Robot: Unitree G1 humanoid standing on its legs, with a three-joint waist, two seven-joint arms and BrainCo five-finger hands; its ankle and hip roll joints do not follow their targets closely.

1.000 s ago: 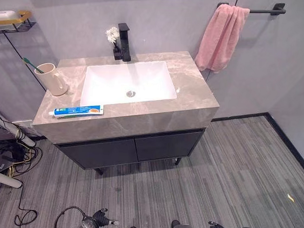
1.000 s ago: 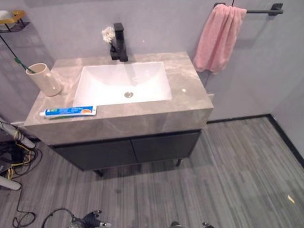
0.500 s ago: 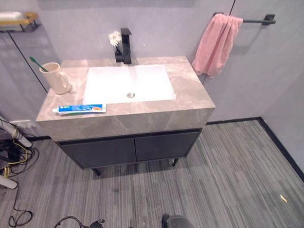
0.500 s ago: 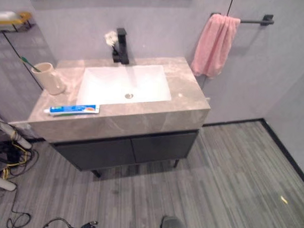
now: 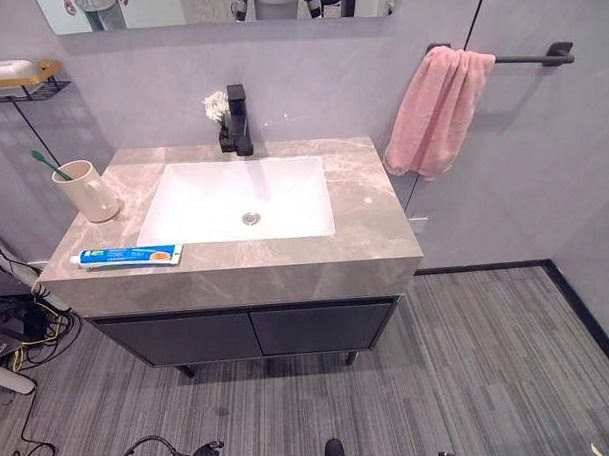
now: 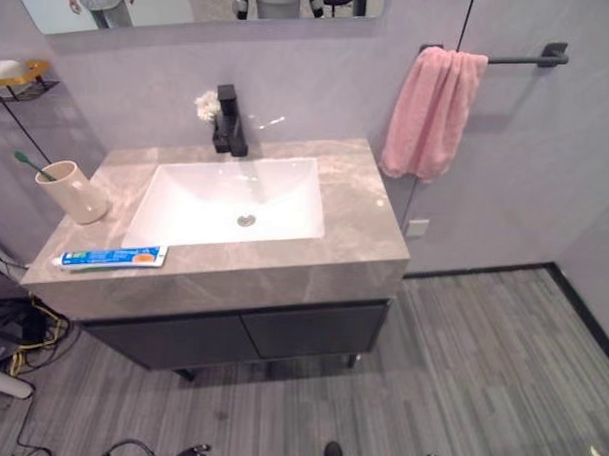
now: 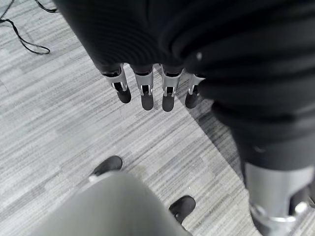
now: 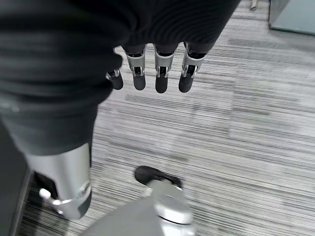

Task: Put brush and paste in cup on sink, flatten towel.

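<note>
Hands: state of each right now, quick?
Left hand: open, fingers straight, holding nothing, hanging over the floor.
Right hand: open, fingers straight, holding nothing, over the floor.

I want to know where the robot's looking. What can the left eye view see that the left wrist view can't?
The left eye view has the sink, the cup holding the toothbrush, the toothpaste lying on the counter and the pink towel bunched on its rail. The left wrist view has the left hand, fingers straight, holding nothing. Both see the grey striped floor.
</note>
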